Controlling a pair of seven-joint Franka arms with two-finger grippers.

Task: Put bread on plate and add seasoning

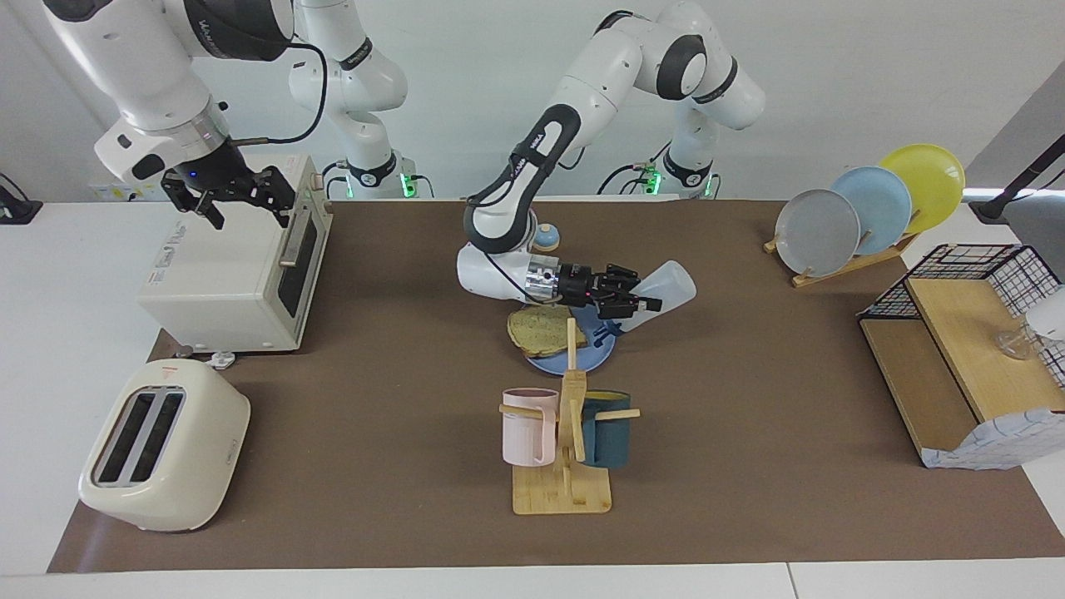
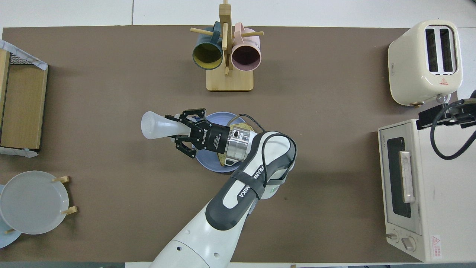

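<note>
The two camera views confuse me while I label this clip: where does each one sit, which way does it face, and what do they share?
Facing view: high across the table, looking at the robots; both arms show, the right gripper over the toaster oven.
Overhead view: above the robots' end, looking steeply down; the left arm shows, with the right gripper at the right edge.
Shared: the left gripper holding the seasoning bottle over the plate with the bread.

bread [image 1: 539,329] on plate [image 1: 592,356], mug rack [image 1: 564,449] farther out
</note>
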